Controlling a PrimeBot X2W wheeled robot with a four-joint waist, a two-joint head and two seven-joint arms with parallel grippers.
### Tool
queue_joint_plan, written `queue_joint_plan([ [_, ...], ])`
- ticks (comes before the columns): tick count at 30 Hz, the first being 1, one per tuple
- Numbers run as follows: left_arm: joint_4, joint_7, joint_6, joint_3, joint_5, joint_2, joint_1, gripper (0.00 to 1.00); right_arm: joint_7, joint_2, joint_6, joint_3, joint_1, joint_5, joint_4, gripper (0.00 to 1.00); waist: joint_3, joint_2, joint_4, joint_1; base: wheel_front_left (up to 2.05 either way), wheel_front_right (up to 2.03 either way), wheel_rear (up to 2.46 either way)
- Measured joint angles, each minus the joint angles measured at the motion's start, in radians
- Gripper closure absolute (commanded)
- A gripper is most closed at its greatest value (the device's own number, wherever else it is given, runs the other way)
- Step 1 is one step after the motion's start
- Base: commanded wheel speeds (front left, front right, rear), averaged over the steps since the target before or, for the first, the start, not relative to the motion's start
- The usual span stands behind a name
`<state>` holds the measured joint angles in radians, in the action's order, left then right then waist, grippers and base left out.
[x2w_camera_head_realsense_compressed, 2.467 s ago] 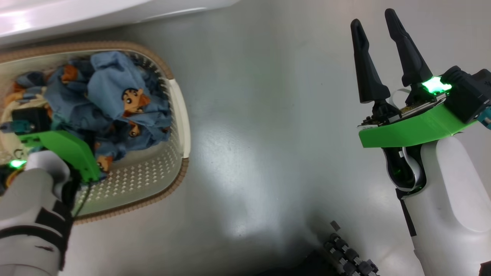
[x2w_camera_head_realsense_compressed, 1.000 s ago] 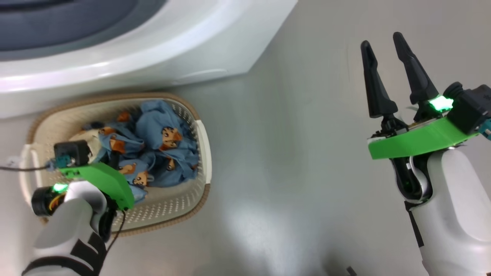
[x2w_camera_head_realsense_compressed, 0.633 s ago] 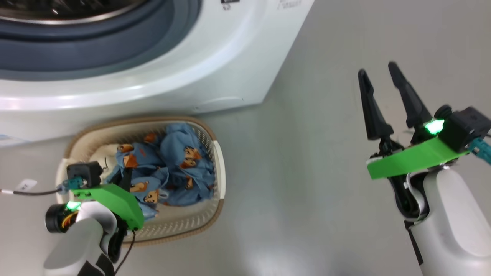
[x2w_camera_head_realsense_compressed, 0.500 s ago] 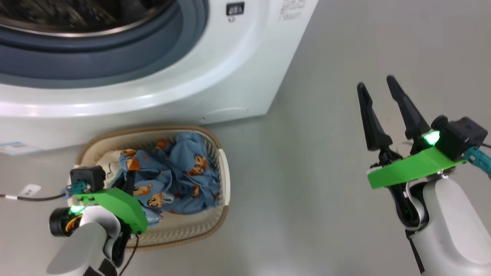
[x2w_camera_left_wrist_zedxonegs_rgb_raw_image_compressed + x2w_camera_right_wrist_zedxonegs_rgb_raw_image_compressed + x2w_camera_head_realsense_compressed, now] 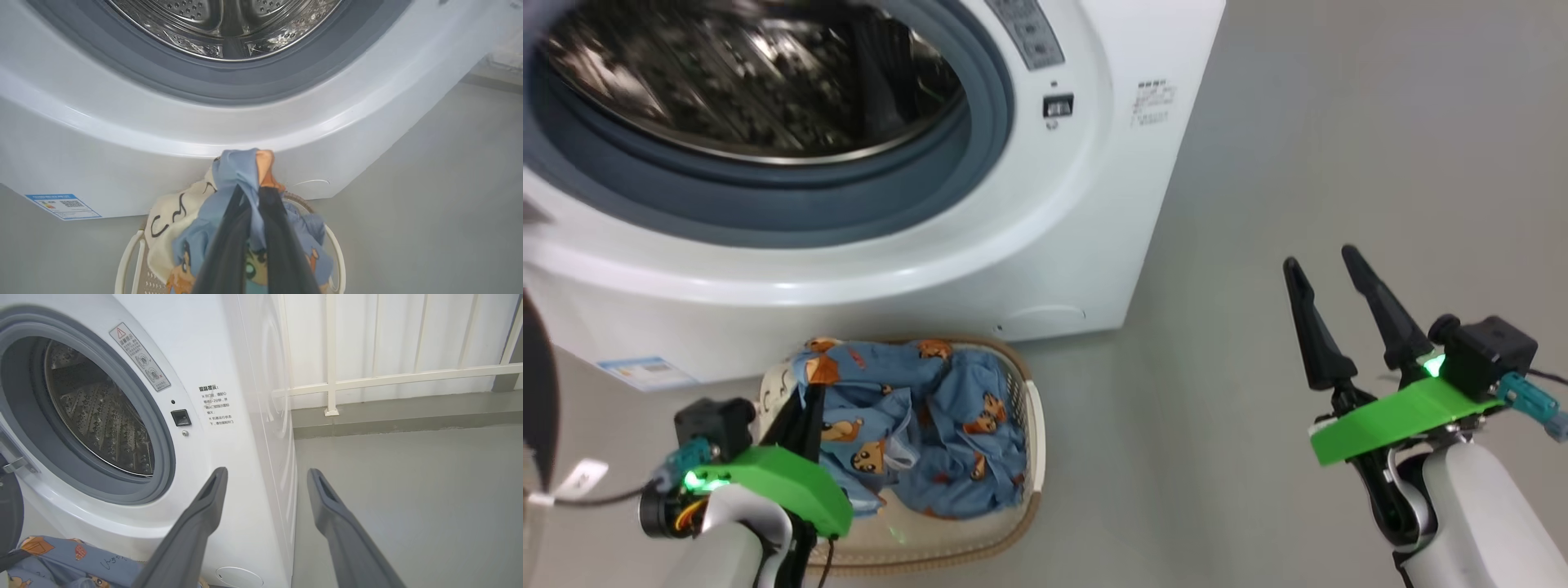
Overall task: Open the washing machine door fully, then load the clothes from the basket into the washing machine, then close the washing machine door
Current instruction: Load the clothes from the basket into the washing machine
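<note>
The washing machine (image 5: 1029, 245) stands with its door swung wide open; the black door rim (image 5: 538, 384) shows at the far left. Its steel drum (image 5: 743, 73) holds no clothes that I can see. The cream basket (image 5: 1035, 433) sits on the floor against the washer's front, holding blue printed clothes (image 5: 947, 416). My left gripper (image 5: 805, 396) is shut on a bunch of the blue fabric (image 5: 239, 171), raised above the basket with a cream piece (image 5: 171, 212) hanging beside it. My right gripper (image 5: 1327, 278) hovers open over bare floor to the right.
Grey floor (image 5: 1298, 122) spreads right of the washer. A white railing and wall (image 5: 367, 379) run behind it. The door's metal hinge (image 5: 14, 465) and dark rim (image 5: 8, 514) sit at the washer's left. A blue label (image 5: 63, 204) marks its lower corner.
The head camera has tilted up, bringing the open drum into view. My left gripper has risen out of the basket with blue fabric pinched in it. The right gripper stays open.
</note>
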<state>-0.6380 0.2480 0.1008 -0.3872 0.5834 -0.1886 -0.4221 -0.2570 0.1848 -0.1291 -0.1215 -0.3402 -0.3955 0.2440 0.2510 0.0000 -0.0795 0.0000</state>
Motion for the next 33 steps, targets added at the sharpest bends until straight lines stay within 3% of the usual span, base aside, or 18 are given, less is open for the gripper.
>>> queue_joint_plan([
  [9,0.246,0.0,-0.044,0.081,-0.088,0.012,0.133,1.0,0.0,0.004,0.0,0.004,0.057,-0.029,0.003,0.0,-0.093,0.0,0.023,0.0001,0.0,0.0,0.0],
  [19,0.441,0.002,-0.062,0.134,-0.16,0.035,0.225,1.0,0.0,0.012,0.0,0.01,0.095,-0.029,0.004,0.0,-0.154,0.0,0.04,0.0,0.0,0.0,0.0],
  [33,0.503,0.003,-0.067,0.148,-0.192,0.05,0.279,1.0,0.0,0.015,0.0,0.016,0.095,-0.029,-0.005,0.0,-0.167,0.0,0.05,0.0001,0.0,0.0,0.0],
])
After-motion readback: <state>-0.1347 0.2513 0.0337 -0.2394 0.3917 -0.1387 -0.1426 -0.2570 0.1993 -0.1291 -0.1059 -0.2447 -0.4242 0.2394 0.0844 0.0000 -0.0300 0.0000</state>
